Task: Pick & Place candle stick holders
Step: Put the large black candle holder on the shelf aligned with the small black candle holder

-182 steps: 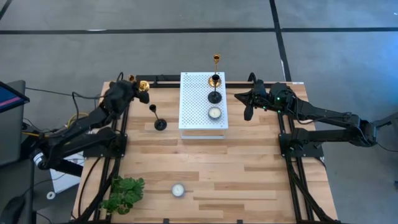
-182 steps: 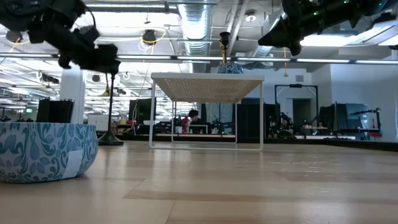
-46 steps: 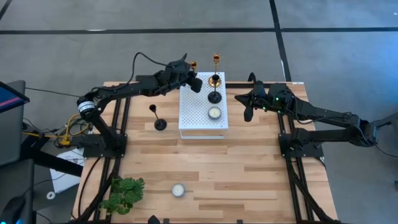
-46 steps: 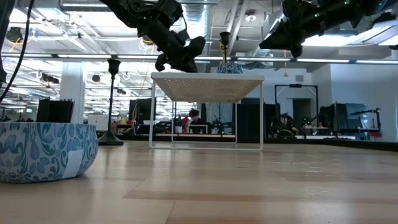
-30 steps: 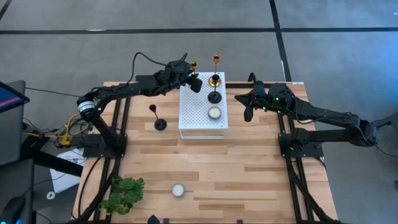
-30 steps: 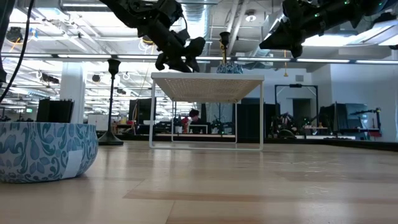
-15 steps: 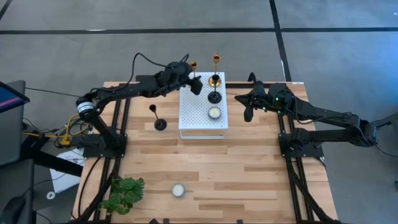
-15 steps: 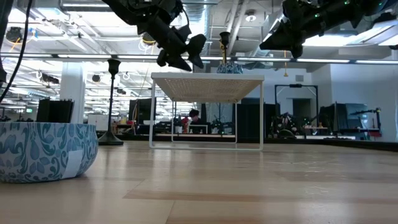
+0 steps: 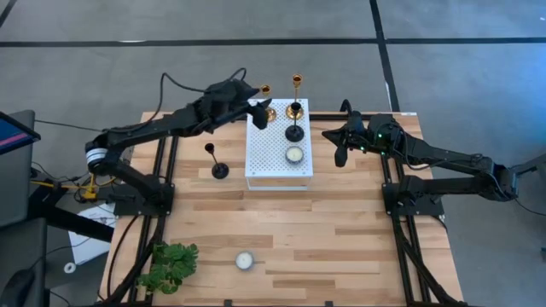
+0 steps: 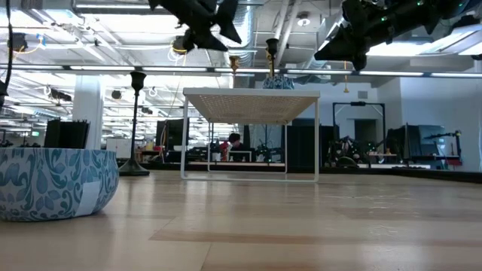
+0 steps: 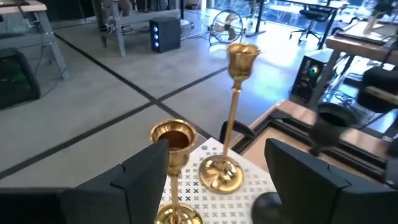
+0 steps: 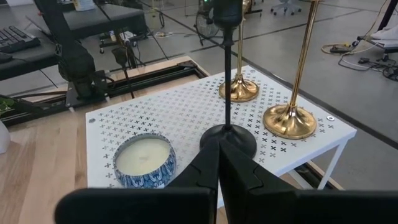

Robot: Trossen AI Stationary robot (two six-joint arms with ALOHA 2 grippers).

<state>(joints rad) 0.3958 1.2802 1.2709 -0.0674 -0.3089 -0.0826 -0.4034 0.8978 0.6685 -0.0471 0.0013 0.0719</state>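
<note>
Two gold candle stick holders stand on their round bases at the far end of the white perforated stand [image 9: 266, 147]: a short one [image 11: 173, 142] at its far left corner and a taller one [image 11: 232, 124] beside it. A black holder [image 9: 294, 131] stands on the stand too. Another black holder [image 9: 218, 168] stands on the table left of the stand. My left gripper [image 9: 259, 112] is open and empty, above and just left of the short gold holder, its fingers [image 11: 142, 180] apart from it. My right gripper [image 9: 341, 143] is shut and empty, in the air right of the stand.
A blue patterned candle jar [image 9: 294, 154] sits on the stand near the black holder. A second candle jar [image 9: 244, 260] and a green leafy plant [image 9: 169, 266] are near the table's front edge. Bare wood lies between the stand and them.
My left gripper has risen and drawn back toward the table's left, coming away from the short gold holder. That holder now stands on its own at the stand's far left corner.
</note>
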